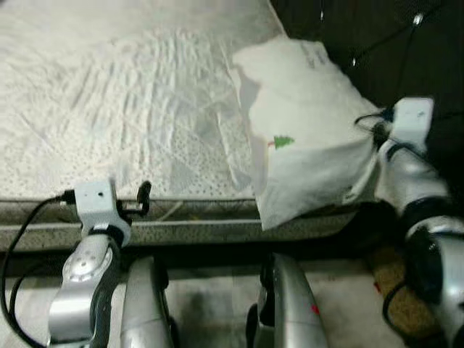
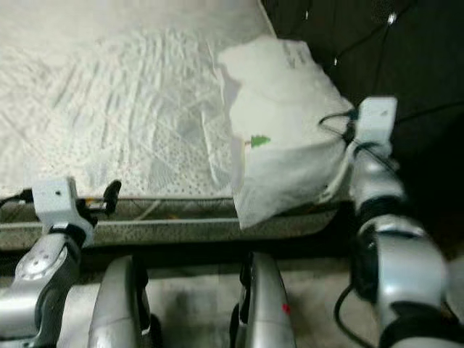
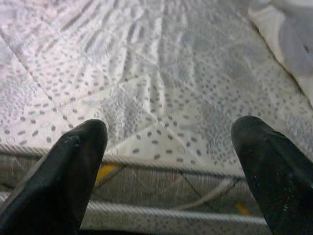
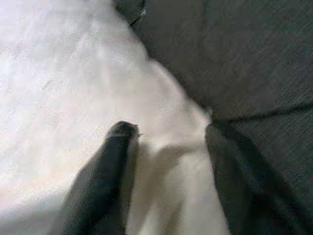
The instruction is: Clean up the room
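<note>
A white pillow (image 1: 304,138) with a small green tree print (image 1: 283,142) lies tilted at the bed's front right corner, its lower corner hanging over the mattress edge. My right gripper (image 4: 168,134) is at the pillow's right side, its fingers (image 4: 115,147) closed on a bunched fold of the white fabric; in the eye views the pillow hides its tips. At the bed's front edge on the left, my left gripper (image 3: 168,142) stands open over the dotted mattress cover with nothing between its fingers.
The bed (image 1: 130,109) has a wrinkled white quilted cover and a grey piped side (image 1: 188,232). Right of it is a dark padded headboard with studs (image 1: 384,40). My legs (image 1: 145,304) stand against the bed; a brownish mat (image 1: 395,283) lies by my right side.
</note>
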`<state>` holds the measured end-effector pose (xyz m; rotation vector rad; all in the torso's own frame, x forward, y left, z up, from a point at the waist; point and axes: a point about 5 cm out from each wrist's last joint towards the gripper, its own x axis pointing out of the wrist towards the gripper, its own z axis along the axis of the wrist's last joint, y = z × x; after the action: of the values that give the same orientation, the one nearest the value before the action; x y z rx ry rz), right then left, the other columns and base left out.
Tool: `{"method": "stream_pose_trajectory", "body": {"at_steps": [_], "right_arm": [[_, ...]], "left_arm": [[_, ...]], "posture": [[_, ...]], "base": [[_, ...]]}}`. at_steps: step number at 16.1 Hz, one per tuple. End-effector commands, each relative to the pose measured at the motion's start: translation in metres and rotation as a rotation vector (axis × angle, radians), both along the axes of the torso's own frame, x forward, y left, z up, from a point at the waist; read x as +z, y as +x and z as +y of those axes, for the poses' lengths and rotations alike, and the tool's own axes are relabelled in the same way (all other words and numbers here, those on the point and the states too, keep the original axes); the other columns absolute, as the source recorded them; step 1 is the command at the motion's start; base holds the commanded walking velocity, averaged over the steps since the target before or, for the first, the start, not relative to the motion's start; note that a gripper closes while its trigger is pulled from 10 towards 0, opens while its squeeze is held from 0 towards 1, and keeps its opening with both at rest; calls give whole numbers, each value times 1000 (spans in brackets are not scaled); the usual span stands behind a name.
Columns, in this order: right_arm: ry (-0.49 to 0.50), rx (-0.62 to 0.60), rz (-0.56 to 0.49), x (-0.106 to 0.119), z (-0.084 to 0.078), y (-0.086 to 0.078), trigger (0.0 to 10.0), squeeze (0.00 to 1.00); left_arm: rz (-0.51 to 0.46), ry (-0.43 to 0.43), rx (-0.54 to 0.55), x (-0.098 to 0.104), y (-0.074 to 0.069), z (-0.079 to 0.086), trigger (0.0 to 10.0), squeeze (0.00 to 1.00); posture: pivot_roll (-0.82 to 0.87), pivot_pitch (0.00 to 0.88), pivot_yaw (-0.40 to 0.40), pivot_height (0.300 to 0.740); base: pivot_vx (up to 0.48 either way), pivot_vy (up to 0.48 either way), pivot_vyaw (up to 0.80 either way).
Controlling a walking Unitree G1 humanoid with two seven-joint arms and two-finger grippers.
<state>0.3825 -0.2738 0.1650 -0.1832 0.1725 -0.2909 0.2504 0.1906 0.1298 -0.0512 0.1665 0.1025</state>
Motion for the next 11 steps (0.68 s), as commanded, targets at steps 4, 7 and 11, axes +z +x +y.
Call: {"method": "stream_pose_trajectory", "body": {"at_steps": [4, 7, 11], "right_arm": [[241, 70, 236, -73, 24, -28, 10000, 1000], [336, 22, 198, -88, 26, -43, 10000, 1000], [235, -20, -108, -61, 32, -57, 10000, 1000]], "left_arm": [[-1, -16, -9, -6, 8, -4, 10000, 0], [-20, -24, -20, -6, 17, -7, 10000, 0], [-48, -29, -11, -6, 24, -5, 10000, 0]], "posture": [[44, 0, -75, 529], [38, 0, -68, 529], [29, 0, -68, 529]], "base": [[0, 0, 0], [0, 0, 0], [0, 0, 0]]}}
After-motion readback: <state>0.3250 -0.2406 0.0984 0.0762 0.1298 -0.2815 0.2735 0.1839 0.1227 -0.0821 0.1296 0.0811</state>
